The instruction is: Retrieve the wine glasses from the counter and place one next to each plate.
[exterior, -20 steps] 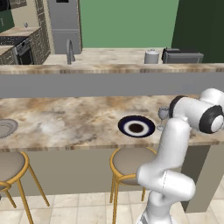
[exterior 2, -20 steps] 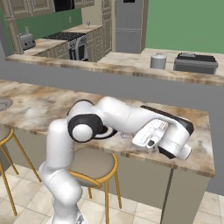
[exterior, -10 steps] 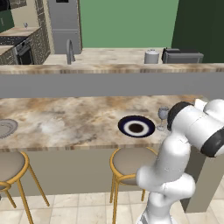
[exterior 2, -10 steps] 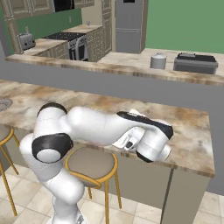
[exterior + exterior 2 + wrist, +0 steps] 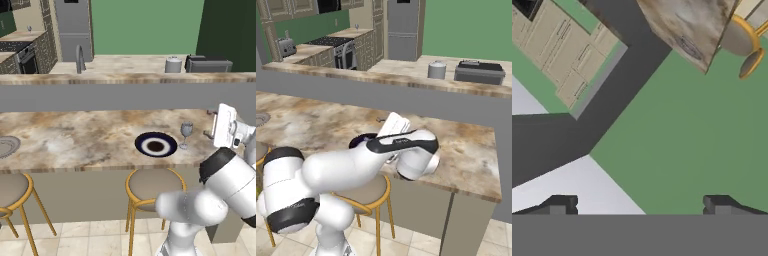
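One translucent grey-blue stemmed wine glass (image 5: 186,134) stands just right of the dark round plate with pale ring (image 5: 156,146), centre-right of the left base frame, so that setting looks done. End effector (image 5: 641,204) is wide open, empty. You likely need the second glass next, for the grey plate (image 5: 6,146) at left edge. The hand view adds an upside-down mottled bench (image 5: 687,27) at its top.
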Available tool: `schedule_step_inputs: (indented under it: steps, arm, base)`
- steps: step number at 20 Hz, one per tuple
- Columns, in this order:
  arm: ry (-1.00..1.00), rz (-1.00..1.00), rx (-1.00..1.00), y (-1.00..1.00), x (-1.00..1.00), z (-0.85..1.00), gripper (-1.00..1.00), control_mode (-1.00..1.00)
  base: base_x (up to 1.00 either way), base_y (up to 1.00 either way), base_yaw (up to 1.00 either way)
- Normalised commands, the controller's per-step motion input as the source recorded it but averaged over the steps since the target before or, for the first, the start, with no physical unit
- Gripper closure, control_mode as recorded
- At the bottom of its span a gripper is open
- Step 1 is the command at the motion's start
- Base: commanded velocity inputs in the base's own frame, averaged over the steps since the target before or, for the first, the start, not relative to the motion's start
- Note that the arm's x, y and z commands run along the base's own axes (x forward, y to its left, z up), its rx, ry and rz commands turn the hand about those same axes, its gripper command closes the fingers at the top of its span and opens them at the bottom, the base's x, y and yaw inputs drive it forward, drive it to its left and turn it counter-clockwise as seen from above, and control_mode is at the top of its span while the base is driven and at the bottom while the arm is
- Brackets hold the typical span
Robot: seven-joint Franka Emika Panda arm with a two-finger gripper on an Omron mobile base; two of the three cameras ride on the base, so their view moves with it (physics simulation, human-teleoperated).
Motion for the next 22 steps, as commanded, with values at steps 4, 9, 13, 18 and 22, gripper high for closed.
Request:
schedule_step_inputs:
  steps: [4,9,13,18,22]
  arm:
    - [0.0,0.13,0.0,0.04,-0.11,0.31,-1.0,-1.0]
    - [-0.03,0.06,0.0,-0.08,-0.31,0.24,-1.0,1.0]
    - [0.0,0.0,0.0,0.0,0.0,0.0,-1.0,1.0]
    - [0.0,0.0,0.0,0.0,0.0,0.0,-1.0,1.0]
    - [0.0,0.0,0.0,0.0,0.0,0.0,-1.0,1.0]
  base:
    - [0.0,0.0,0.0]
    - [-0.34,-0.18,0.01]
    - [-0.98,-0.78,0.0]
    - [-0.37,-1.0,0.0]
    - [-0.05,-1.0,0.0]
